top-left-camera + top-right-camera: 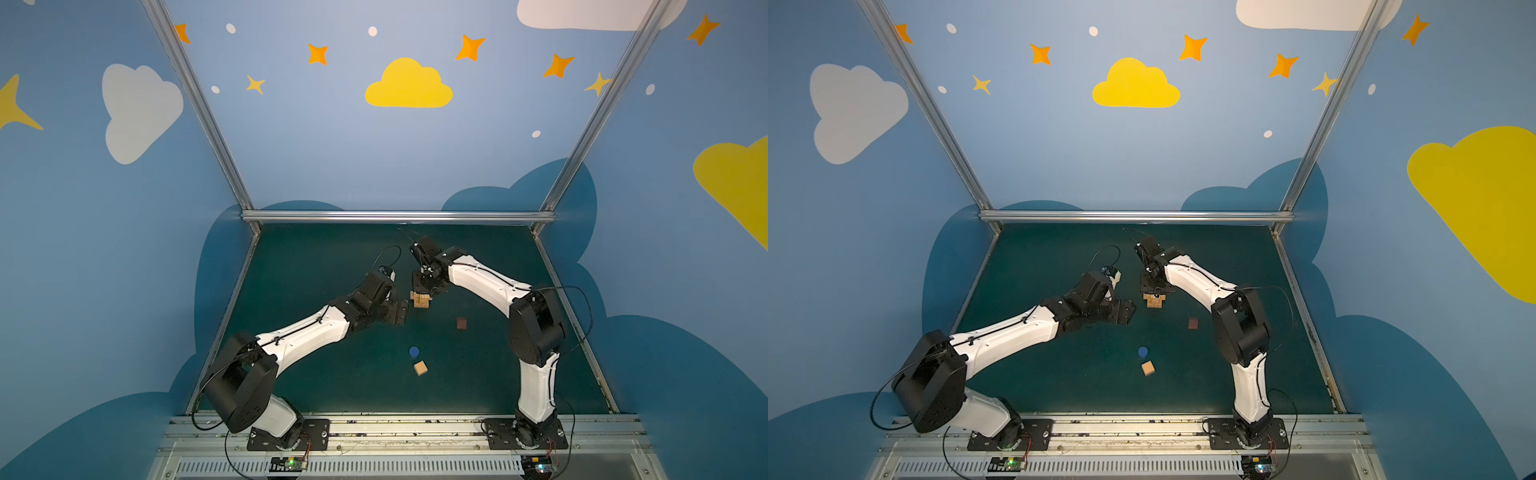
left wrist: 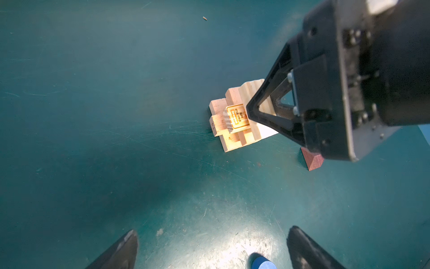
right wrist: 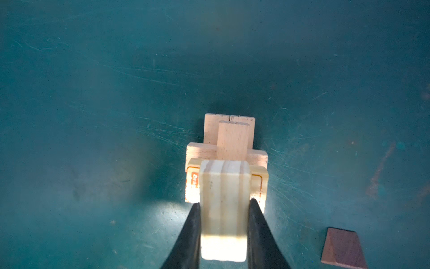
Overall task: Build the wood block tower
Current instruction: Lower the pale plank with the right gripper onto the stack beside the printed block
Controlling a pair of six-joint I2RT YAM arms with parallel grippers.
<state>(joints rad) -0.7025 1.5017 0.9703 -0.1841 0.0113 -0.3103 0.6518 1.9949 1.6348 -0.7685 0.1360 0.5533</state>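
Pale oblong wooden bar [image 3: 223, 209], clamped in the right end effector [image 3: 224, 202], lies crosswise directly over the tan wood block tower [image 3: 229, 137].

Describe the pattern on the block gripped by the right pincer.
The block is pale cream wood with tan stripes running lengthwise; the right wrist view shows it best.

Places on the table [image 1: 311, 270]
Tower [image 1: 421, 300] in the middle, toward the back; bar [image 3: 223, 233] pinched in the right gripper [image 3: 224, 202], right over it; left gripper [image 1: 401, 311] just left. Lone wedge [image 1: 461, 323] nearer, to the right. Round piece [image 1: 414, 351] farther front, front cube [image 1: 420, 368] just before it.
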